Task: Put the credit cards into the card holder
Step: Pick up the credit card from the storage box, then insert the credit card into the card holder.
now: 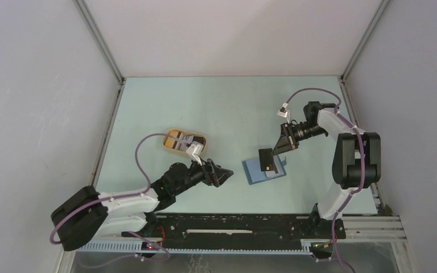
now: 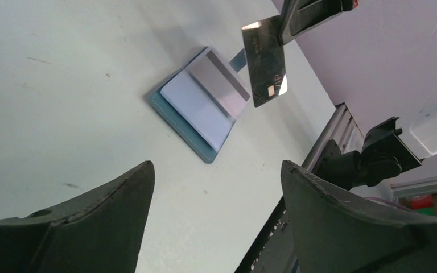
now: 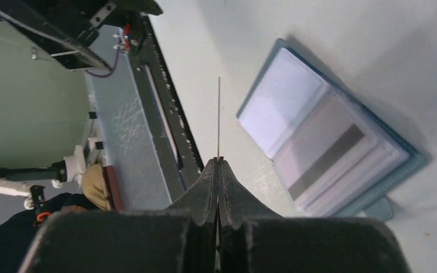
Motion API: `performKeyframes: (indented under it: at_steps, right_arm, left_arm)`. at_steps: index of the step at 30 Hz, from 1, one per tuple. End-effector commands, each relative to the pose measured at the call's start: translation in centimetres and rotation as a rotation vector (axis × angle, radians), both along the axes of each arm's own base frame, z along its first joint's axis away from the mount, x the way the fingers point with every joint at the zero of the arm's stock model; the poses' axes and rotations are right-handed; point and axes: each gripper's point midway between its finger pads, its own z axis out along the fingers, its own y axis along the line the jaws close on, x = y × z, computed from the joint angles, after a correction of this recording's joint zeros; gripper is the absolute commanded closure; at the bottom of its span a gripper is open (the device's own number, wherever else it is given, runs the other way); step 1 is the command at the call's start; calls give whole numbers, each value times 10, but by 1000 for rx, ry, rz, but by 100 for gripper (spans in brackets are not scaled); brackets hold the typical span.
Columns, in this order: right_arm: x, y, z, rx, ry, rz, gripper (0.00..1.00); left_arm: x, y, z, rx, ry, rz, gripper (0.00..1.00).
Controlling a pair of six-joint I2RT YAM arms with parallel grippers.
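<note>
The teal card holder (image 1: pixel 253 173) lies open on the table (image 1: pixel 205 108), a grey striped card (image 2: pixel 219 82) lying in it. Just above it, the right gripper (image 3: pixel 218 162) pinches a dark credit card (image 2: pixel 264 68). Nearby, the left gripper (image 2: pixel 216 170) gapes wide, holding nothing.

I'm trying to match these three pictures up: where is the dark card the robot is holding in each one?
Top external: dark card centre-right, overlapping the card holder.
Left wrist: dark card upper middle, face-on.
Right wrist: dark card edge-on, a thin line at centre.
Shared landmark: the open card holder.
</note>
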Motion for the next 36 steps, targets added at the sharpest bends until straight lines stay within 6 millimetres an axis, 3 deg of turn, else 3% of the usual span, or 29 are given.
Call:
performKeyframes:
  at_steps: [1,6,12,21,36]
  right_arm:
    - [17,-13,-13,-121,-49,-57,100]
    - [19,-16,-18,-141,-42,-63,100]
    - [20,-16,-20,-148,-46,-63,100]
    - [23,-19,-36,-172,-17,-61,100]
    - [33,-24,-50,-229,8,-112,100]
  left_arm:
    - [15,-34,48,-88,-97,-24,19]
    - [25,-59,28,-23,-50,-46,36]
    - [31,-87,2,71,-25,-72,43]
    - [37,-98,-11,218,-122,-40,44]
    - [48,-120,-36,278,-121,-67,67]
